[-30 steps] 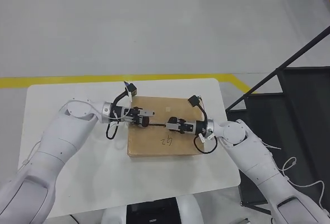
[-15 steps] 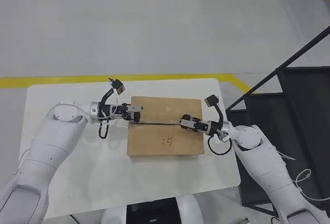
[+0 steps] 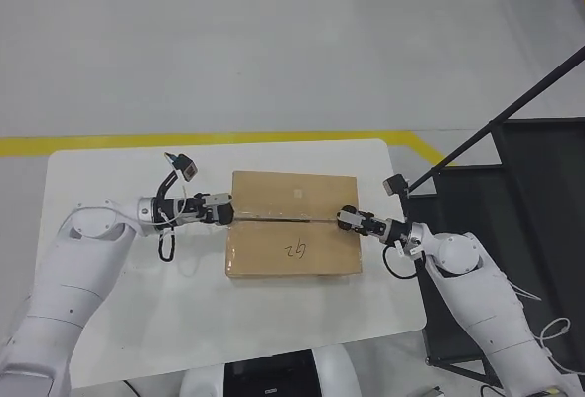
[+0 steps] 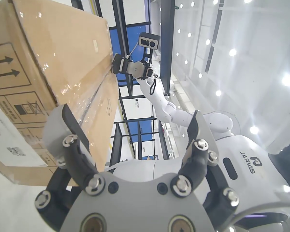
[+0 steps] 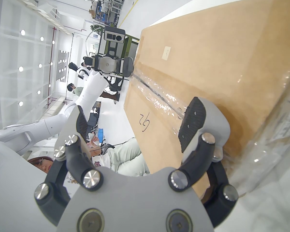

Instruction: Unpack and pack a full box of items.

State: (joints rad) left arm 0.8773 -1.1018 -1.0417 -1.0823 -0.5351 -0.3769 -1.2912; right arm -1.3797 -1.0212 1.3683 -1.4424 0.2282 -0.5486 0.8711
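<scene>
Records one cardboard box (image 3: 294, 226), closed, flat on the white table (image 3: 123, 318), directly between the two claws; lies end-on ahead of each set of fingertips. Judges it stiff-walled, and probably weighty if full as the task says; judges the clear tape (image 3: 287, 217) along the top seam slick and a poor seat for pads; prefers the bare cardboard end walls, one claw to each, or the flap edges once the seam is open; expects the top panels to sag under a hard press beside the seam.

Finds the left claw (image 3: 222, 210) at its own end of the box, level with the seam, jaws spread wide, nothing held; cannot tell whether a finger touches the cardboard. Finds the right claw (image 3: 347, 218) at the opposite end of the same seam, jaws likewise apart and empty, one pad just beside the tape end.

Notes a handwritten mark (image 3: 294, 249) in dark pen on the top, roughly midway between the claws; notes upright arrows (image 4: 4, 66) and handling symbols on the end wall facing the left claw, with a white printed label (image 4: 9, 131) below them; notes a small pale sticker (image 3: 294, 192) across the seam from the pen mark; leaves all print unread.
</scene>
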